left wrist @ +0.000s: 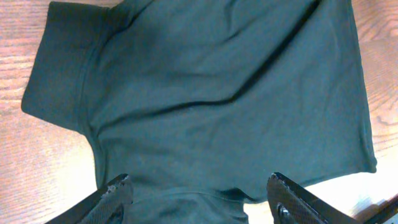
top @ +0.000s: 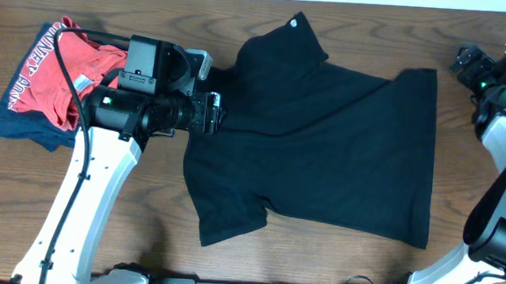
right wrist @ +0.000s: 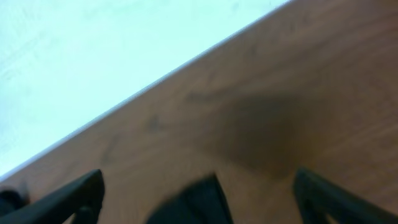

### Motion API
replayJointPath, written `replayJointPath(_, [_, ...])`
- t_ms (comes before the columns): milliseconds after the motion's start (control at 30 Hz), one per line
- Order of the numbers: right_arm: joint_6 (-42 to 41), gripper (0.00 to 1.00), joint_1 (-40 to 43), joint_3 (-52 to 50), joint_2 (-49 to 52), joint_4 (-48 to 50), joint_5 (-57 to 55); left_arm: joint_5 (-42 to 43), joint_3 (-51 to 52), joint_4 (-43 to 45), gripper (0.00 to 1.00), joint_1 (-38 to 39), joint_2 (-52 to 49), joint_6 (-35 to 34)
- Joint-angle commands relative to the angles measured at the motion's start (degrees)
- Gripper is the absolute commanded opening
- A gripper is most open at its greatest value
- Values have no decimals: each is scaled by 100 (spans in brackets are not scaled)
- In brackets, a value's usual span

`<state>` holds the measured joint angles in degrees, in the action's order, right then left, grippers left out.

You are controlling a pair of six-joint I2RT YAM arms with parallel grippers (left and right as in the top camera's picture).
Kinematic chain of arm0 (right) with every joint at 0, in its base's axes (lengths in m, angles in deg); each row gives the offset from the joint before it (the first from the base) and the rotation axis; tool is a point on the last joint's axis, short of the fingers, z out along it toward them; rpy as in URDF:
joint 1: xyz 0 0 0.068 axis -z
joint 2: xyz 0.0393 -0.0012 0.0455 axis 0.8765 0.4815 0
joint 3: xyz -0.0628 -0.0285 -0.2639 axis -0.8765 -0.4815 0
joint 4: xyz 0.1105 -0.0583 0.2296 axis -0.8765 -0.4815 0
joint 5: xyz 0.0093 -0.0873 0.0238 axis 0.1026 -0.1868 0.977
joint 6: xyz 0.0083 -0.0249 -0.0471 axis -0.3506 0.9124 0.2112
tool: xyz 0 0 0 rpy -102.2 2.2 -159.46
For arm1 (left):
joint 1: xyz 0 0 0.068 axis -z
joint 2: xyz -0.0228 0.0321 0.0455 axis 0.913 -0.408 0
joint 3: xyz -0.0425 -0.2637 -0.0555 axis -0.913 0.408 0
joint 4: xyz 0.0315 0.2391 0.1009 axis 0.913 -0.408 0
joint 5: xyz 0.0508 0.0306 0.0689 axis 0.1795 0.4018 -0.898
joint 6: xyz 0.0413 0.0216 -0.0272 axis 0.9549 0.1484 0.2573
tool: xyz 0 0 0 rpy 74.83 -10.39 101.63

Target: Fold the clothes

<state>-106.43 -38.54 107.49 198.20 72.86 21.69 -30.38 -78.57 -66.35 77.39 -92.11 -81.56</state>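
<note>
Nearest the arm bases, one sleeve of the black T-shirt (top: 323,146) points at the front edge of the wooden tabletop (top: 124,240), and the shirt lies spread out mid-table. Over its left edge the left claw (top: 212,113) hangs partly open, holding nothing. Farther left, a red shirt (top: 63,82) lies on a navy garment (top: 25,126). At the far right, the right claw (top: 467,63) is spread wide, off the cloth, gripping nothing.

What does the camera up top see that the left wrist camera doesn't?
Only overhead: the red shirt piled on the navy garment, the round white tag, the left arm and the right arm. Only left wrist: a close look at the left fingers, partly open above the black T-shirt. Both: that T-shirt lying on the wooden table.
</note>
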Motion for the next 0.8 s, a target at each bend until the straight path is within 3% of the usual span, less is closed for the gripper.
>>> replayJointPath(0, [219,99,254,118,-481,-562,540,37,-13,-28,70,20,57,168])
replayJointPath(133, [219,98,514,118,-1259,-1947,1224,-2,-26,-70,70,20,267,315])
replayJointPath(200, [221,86,610,118,-1617,-2800,1202,-48,-33,-70,71,11,435,315])
replayJointPath(267, [219,68,684,118,-1974,-3891,935,-50,-35,-70,72,7,678,372])
replayJointPath(300, [216,47,695,116,-2098,-4446,741,-50,-35,-70,72,7,811,407])
replayJointPath(333, [214,36,693,109,-2177,-4953,533,-52,-35,-66,74,9,938,424])
replayJointPath(433, [186,40,632,48,-2205,-6196,-330,-120,-35,-63,75,9,1248,439])
replayJointPath(500, [153,50,586,-212,-2201,-6529,-754,-160,-35,-72,76,9,1412,439])
replayJointPath(600, [11,60,586,-896,-2201,-6352,-1202,-160,-35,-116,79,9,1576,439])
replayJointPath(767, [-105,62,621,-2087,-2201,-5324,-1102,-160,-35,-308,79,9,1602,439])
